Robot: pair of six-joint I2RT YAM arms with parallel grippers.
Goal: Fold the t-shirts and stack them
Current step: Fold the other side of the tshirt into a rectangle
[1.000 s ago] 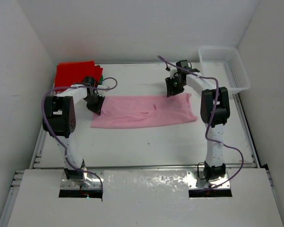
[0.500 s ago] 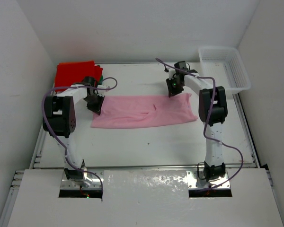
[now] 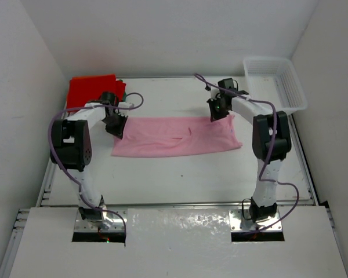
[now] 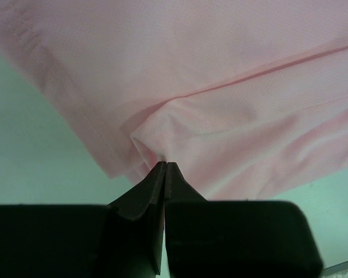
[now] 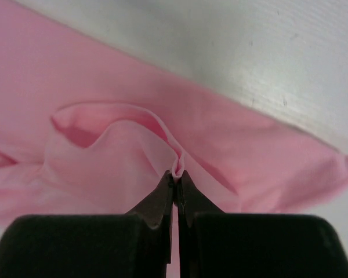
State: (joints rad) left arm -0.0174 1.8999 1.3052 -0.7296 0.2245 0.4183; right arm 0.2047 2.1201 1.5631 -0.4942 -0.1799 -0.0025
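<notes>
**A:** The left gripper [image 4: 165,168] has closed tight, and a small pucker of the pink t-shirt [image 3: 174,138] is drawn up between its tips. A second ago its jaws were still a little apart over that same left end.

**B:** And the right gripper [image 5: 177,172]?

**A:** That one closed later. It was clearly parted a second ago, and it has since slid a touch to the right along the far edge. Now a thin ridge of pink cloth is clamped between its tips, near the far right corner.

**B:** Has the shirt itself moved?

**A:** Hardly. It lies flat as a long band across the middle of the tabletop [image 3: 180,174], and only the two pinched spots are bunched. The red t-shirt [image 3: 91,90] sits folded in the far left corner, well apart from it, and the white basket [image 3: 276,82] stands at the far right.

**B:** So what does that mean for the fold?

**A:** I'd say the grasping step is nearly done, with both ends of the shirt now held. The next step is probably to open the left gripper and take a new grip. The pinches look shallow, so a quick pull could slip a corner free.
</notes>
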